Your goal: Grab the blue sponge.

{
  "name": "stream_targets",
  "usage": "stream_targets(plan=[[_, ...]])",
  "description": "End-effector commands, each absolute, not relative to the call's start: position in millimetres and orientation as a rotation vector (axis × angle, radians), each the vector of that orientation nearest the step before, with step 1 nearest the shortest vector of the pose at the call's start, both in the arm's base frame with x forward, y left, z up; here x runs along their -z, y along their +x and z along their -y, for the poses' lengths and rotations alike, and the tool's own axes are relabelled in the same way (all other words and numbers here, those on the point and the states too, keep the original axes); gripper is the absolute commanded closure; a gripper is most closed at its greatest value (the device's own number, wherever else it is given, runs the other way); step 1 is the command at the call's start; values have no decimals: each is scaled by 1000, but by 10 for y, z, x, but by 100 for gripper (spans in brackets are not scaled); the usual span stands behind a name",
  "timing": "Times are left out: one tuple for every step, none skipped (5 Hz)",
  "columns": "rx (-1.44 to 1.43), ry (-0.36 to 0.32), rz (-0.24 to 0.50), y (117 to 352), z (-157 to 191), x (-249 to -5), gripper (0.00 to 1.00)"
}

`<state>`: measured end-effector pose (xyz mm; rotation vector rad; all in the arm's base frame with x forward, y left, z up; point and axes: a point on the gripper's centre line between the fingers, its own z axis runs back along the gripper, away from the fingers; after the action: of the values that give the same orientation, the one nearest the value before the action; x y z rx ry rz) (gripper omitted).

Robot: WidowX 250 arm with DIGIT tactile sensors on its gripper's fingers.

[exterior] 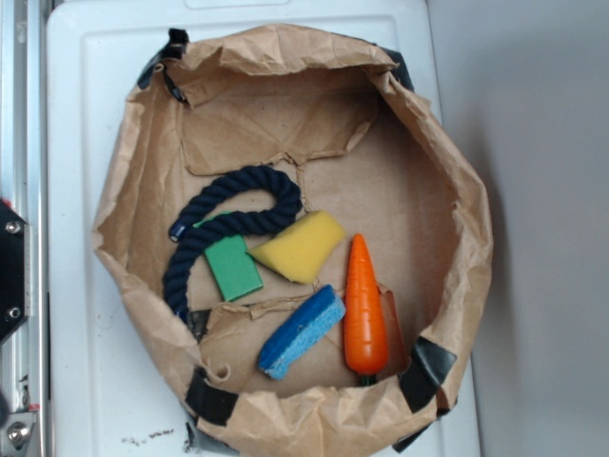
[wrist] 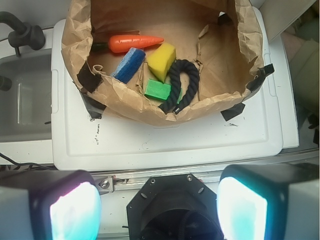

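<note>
Tool (wrist: 159,207) fingers spread wide, holding nothing, well short of my target. Blue sponge (wrist: 128,64) lies inside the paper bag (wrist: 125,102) on the white surface (wrist: 150,140), between carrot (wrist: 135,43) and green block (wrist: 158,90).

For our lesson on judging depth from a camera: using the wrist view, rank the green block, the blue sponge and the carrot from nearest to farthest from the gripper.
Gripper, bottom of the view, fingers apart.
1. Green block, near the bag's front wall.
2. Blue sponge, further back, left.
3. Carrot, at the back, beyond the sponge.
</note>
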<state>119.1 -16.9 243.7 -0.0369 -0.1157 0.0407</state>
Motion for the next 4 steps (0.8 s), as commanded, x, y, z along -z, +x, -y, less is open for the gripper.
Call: stream_targets(plan=[[-41,-37,116,1191,169,-2437,0],[-118,-50,77,1539,313,-2376,0],[-225,-34,56,1862,344,-2295,0],[-431,-30,82,2056,250,-2171,0]])
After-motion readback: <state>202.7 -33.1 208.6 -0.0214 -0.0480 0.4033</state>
